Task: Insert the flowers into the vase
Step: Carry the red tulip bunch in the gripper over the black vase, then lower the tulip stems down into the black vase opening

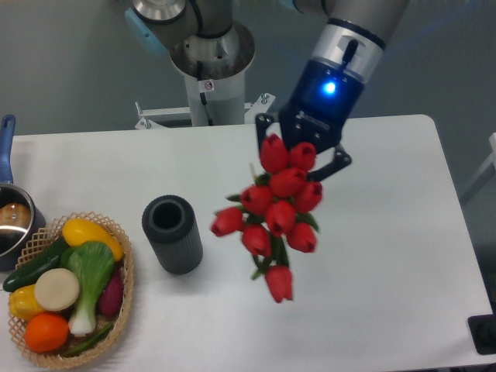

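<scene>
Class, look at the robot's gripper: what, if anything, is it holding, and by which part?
The gripper holds the flowers, clamped at the upper end of the bunch. The buds hide the exact contact point.

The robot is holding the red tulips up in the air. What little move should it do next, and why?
Probably carry the tulips a bit to the image left, until they hang over the vase's open mouth. The tool seems shut on the bunch, which is lifted above the table and sits to the right of the vase, apart from it. How the stems point is hard to tell.
</scene>
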Tool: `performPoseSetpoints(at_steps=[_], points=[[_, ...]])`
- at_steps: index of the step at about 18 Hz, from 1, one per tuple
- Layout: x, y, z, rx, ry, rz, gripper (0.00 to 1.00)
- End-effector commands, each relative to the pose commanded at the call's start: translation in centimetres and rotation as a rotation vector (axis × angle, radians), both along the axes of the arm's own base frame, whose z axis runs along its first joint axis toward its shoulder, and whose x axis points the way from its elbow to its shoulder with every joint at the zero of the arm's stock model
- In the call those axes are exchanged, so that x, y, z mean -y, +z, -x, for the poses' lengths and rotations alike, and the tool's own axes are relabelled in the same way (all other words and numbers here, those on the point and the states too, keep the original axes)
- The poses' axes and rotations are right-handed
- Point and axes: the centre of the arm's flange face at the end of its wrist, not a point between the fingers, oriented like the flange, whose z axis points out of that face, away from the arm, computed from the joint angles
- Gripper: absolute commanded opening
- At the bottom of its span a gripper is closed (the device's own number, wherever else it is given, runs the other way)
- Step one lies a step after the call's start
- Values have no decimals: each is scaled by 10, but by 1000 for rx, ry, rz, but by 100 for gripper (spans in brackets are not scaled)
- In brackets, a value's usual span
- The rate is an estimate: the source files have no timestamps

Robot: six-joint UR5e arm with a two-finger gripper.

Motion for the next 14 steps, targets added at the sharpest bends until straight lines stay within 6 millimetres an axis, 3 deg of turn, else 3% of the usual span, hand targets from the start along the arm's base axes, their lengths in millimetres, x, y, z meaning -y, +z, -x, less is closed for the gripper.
performPoseSetpoints(at_steps=[4, 10, 14], points=[[-10, -26, -29, -31, -85, -120, 0], [-5, -32, -38, 20, -200, -297, 0], [2, -78, -56, -74, -288, -366, 0]])
